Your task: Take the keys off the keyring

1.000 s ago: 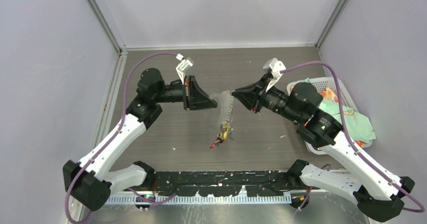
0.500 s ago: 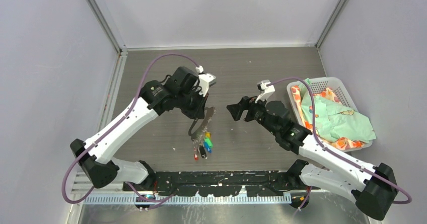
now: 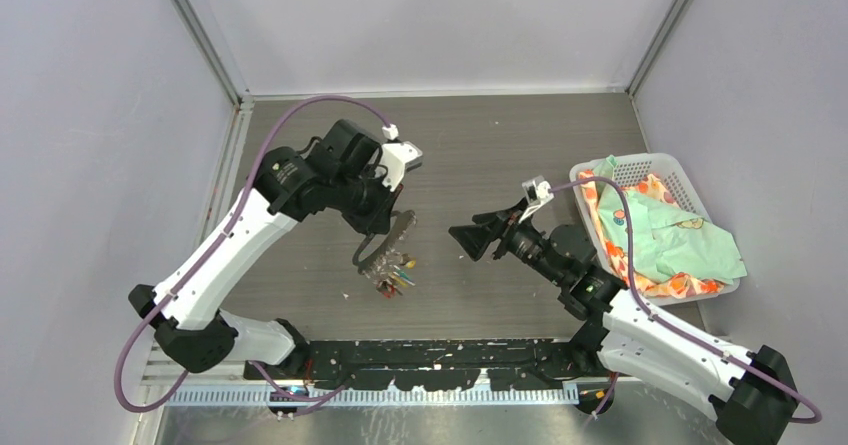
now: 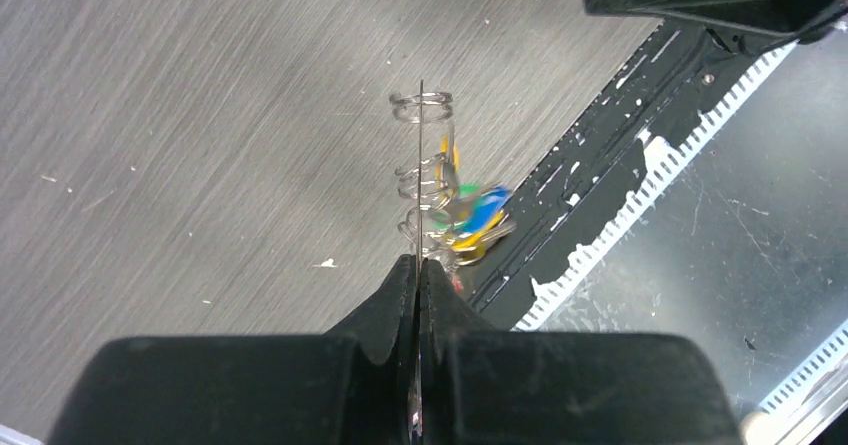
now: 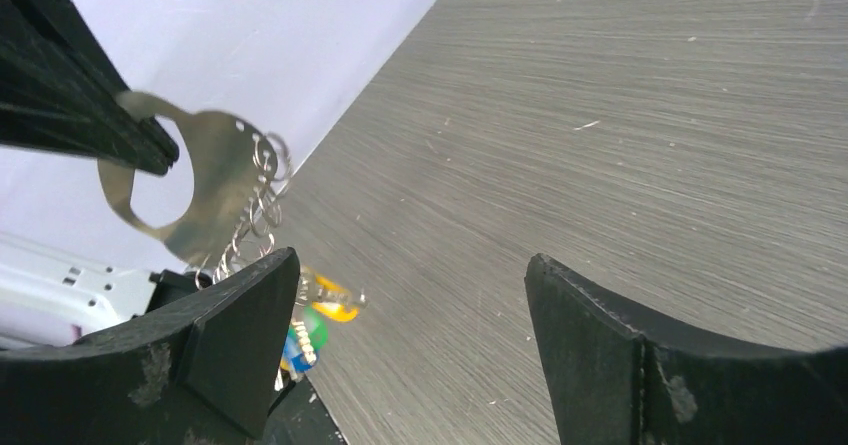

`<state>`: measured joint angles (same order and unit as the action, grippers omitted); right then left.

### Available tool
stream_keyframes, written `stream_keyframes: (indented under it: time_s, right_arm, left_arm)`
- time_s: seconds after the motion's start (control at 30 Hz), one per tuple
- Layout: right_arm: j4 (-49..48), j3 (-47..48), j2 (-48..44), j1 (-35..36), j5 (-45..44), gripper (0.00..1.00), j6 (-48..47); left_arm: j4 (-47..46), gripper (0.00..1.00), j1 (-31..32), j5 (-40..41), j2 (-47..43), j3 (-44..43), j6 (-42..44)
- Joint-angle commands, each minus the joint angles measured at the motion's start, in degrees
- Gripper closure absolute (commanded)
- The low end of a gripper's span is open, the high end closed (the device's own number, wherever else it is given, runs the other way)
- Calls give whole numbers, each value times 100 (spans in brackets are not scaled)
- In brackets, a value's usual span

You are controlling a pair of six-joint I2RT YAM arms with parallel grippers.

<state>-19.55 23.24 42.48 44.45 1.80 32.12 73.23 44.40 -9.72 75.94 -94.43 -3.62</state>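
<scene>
Keyring [image 5: 220, 165], 1 plate w/ ~4 keys [image 4: 475, 220] hanging, pinched by L claw [image 4: 418, 265]; R claw [image 5: 412, 262] spread.

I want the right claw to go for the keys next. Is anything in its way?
Nothing visible does. Only open air separates the open right claw from the keys, which hang on small rings from the keyring. The left claw pinches the keyring by its edge.
</scene>
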Motion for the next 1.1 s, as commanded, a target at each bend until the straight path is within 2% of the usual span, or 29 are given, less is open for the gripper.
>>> stream_keyframes:
  time_s: [0.0,0.23,0.33,0.47,0.67,1.07]
  right_arm:
    - [-620,213,-60,4,619,13,-34]
    - [-2376,-292,325,7,1231,28,-272]
    - [-2822,-205,776,7,1527,28,-403]
    - [-2959,-62,1129,5,1744,27,-691]
    - [-3331,-347,1042,3,1613,28,-1236]
    - [-3374,-520,993,4,1689,35,-1200]
  left_arm:
    - [275,100,38,-259,125,-718,300]
    - [522,100,189,-371,527,-1491,291]
    - [596,100,309,-320,727,-1793,261]
    - [704,100,543,-91,995,-2233,253]
    - [788,100,817,174,1331,-2816,195]
    - [844,100,1139,497,1614,-3377,195]
